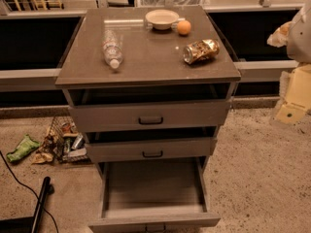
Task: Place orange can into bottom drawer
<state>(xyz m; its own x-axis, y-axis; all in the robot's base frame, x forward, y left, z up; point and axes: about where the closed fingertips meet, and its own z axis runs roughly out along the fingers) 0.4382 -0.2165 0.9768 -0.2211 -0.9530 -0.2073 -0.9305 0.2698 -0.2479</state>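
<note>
The claw (293, 101) is seen at the far right edge of the view, beside the cabinet and well apart from the can. It appears to be the pale cream part there, but it is cut off by the frame, so whether it is open or closed cannot be told. Nothing is seen to be held by it.

The orange can (201, 51) is laid on its side on the cabinet top (146, 62), near the front right corner, and is touched by nothing. Lying like that, it could be rolled by a careless nudge, so a grip across its round body is judged to be called for.

The bottom drawer (153, 188) is pulled well out and nothing is seen in it, so a drop from above is allowed. The 2 drawers above are only slightly ajar and its front part is not overhung by them.

3 other things are set on the top, all apart from the can: a clear bottle (112, 50) lying down, a white bowl (162, 19) and a round fruit (183, 27).

The task is judged to be at its start, since the can has not yet been picked up
</note>
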